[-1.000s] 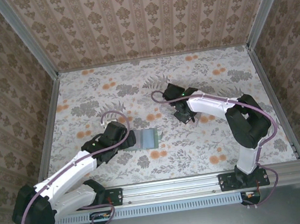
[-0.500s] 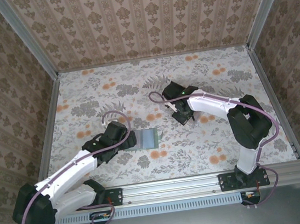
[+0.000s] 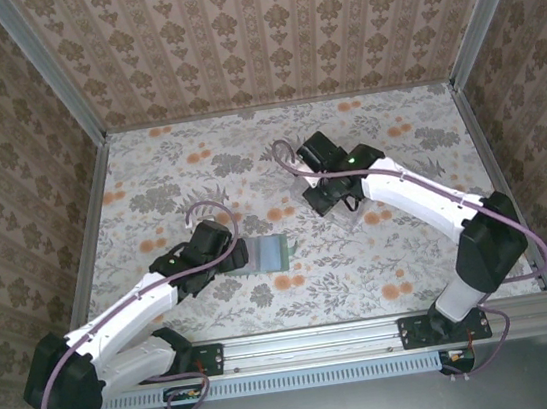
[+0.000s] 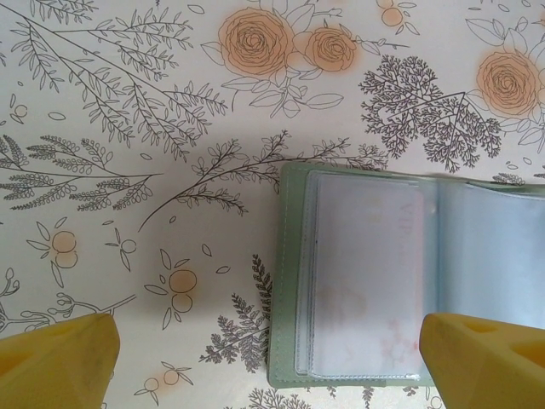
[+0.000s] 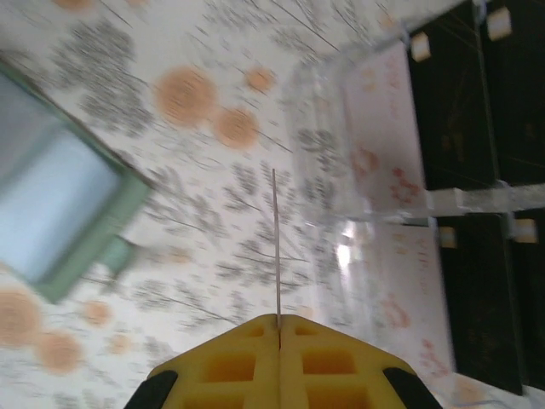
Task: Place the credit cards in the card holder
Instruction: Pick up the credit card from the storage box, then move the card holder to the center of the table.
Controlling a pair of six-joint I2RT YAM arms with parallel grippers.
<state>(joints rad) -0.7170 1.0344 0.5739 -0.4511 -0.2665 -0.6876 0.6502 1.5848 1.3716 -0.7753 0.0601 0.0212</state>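
holds a credit card (image 5: 277, 247) edge-on in the clamped right gripper (image 5: 278, 328), right of the open card holder (image 3: 275, 253), left gripper (image 4: 268, 362) wide above it; could buckle if tilted entering a pocket (image 4: 366, 273).

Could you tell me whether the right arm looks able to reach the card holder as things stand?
Probably yes: the right gripper, shut on a credit card held edge-on, has just table between it and the open card holder. The left gripper, fingers spread at the holder, may crowd one side.
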